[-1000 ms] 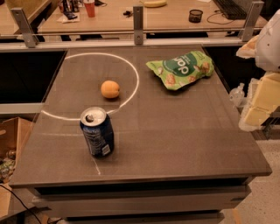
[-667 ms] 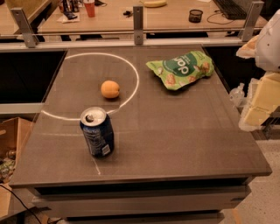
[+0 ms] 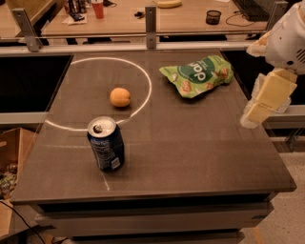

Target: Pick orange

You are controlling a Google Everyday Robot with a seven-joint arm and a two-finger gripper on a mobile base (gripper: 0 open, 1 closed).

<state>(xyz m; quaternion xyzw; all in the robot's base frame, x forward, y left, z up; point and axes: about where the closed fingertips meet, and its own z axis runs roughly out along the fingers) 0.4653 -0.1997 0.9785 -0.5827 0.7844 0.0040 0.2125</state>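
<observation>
The orange [image 3: 120,96] is a small round yellow-orange fruit. It lies on the dark table [image 3: 190,143] inside a white painted circle, left of centre. The gripper [image 3: 267,102] hangs at the right edge of the view, beyond the table's right side, far from the orange. Its pale yellow fingers [image 3: 271,93] point down and to the left. It holds nothing that I can see.
A blue soda can [image 3: 106,143] stands upright in front of the orange, near the table's front left. A green snack bag [image 3: 198,74] lies at the back right. A wooden counter [image 3: 143,14] with small items runs behind a metal rail. A cardboard box [image 3: 9,157] sits on the floor at left.
</observation>
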